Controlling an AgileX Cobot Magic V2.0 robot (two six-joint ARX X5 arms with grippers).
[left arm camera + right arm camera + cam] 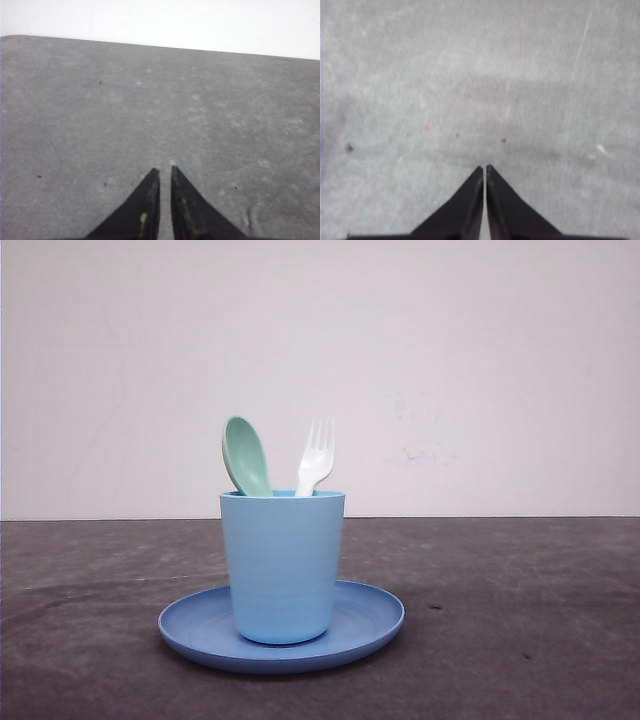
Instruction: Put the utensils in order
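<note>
Utensils stand already inside the cup (283, 565), which sits on the blue plate (375, 625) in the middle of the dark counter (520, 620). Nearest to the robot, the left tool (164, 172) hangs over bare counter with its fingers almost together and nothing between them, and the right tool (485, 169) is clenched the same way over the grey surface. I judge the sorting nearly finished; a good next move would be slow and would keep both arms well apart from the cup, because it looks light and could tip. Farther away, the spoon (246, 455) is pale mint-green with an oval bowl upward, and beside it the white fork (316, 458) shows four tines.
</note>
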